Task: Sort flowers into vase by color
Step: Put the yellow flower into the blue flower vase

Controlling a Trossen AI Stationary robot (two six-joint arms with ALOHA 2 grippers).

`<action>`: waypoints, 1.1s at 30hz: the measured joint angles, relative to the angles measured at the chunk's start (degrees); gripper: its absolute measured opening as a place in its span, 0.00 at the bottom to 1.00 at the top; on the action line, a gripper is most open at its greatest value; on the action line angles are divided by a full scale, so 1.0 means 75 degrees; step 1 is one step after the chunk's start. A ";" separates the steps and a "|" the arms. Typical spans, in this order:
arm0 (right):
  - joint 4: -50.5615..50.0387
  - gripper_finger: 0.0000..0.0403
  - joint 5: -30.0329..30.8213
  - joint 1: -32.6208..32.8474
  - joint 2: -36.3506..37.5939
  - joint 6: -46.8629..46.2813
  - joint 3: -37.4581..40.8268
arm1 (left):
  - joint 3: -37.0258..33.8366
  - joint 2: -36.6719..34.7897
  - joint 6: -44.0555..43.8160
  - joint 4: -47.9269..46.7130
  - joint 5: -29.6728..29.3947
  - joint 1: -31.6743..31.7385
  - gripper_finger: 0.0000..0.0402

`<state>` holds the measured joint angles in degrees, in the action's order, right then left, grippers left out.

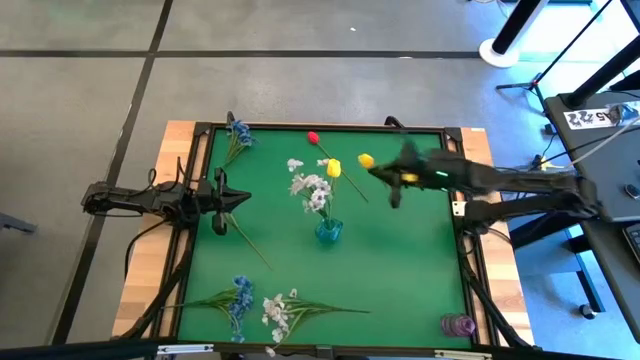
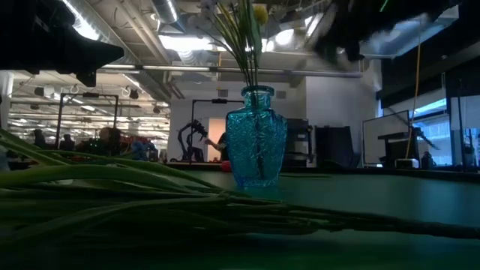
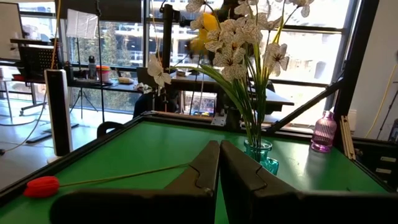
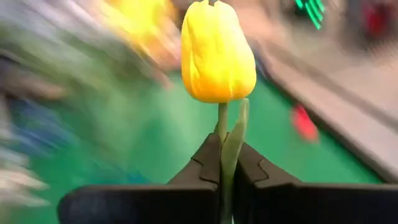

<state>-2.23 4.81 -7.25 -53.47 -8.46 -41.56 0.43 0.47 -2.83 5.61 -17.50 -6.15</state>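
Observation:
A teal glass vase [image 1: 328,232] [image 2: 256,139] stands mid-table. It holds white sprigs [image 1: 312,188] and one yellow tulip [image 1: 333,168]. My right gripper [image 1: 378,172] [image 4: 227,155] hovers right of the vase, shut on a second yellow tulip [image 1: 366,160]. A red bud [image 1: 313,137] [image 3: 41,185] lies on the mat near the far edge. Blue flowers [image 1: 240,135] lie at the far left corner. More blue [image 1: 240,295] and white [image 1: 275,310] flowers lie near the front edge. My left gripper [image 1: 245,199] [image 3: 219,168] waits at the table's left side, shut on nothing. My right gripper pinches the yellow tulip's stem [image 4: 222,127] just under the bud, between its two fingers, together with a narrow leaf [image 4: 235,146]. The bud [image 4: 216,53] stands beyond the fingertips. The flower is lifted clear of the table.
A small purple vase [image 1: 458,325] [image 3: 323,132] stands at the near right corner. A bare green stem [image 1: 250,245] lies on the mat below my left gripper. Long stems [image 2: 150,202] lie across the front of the low view. The mat's right half is mostly bare.

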 joint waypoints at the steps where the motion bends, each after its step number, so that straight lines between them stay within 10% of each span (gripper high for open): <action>1: 0.0617 0.03 -0.0073 0.0350 0.0401 0.0042 0.0161 | 0.0002 0.0000 0.0000 0.0002 0.0001 0.0003 0.02; 12: 0.9029 0.02 -0.0058 0.3643 0.0885 0.2192 0.2722 | 0.0000 0.0000 -0.0003 -0.0003 0.0001 0.0000 0.02; 22: 1.1158 0.02 0.0431 0.3915 -0.2297 0.3317 0.1595 | 0.0002 -0.0003 -0.0003 -0.0001 0.0001 0.0003 0.02; 33: 1.1204 0.03 0.1036 0.3765 -0.3723 0.4569 0.0478 | 0.0001 0.0000 -0.0002 -0.0002 0.0001 0.0002 0.02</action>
<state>81.80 12.58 20.99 -81.39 25.80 -37.98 0.44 0.47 -2.84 5.60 -17.50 -6.14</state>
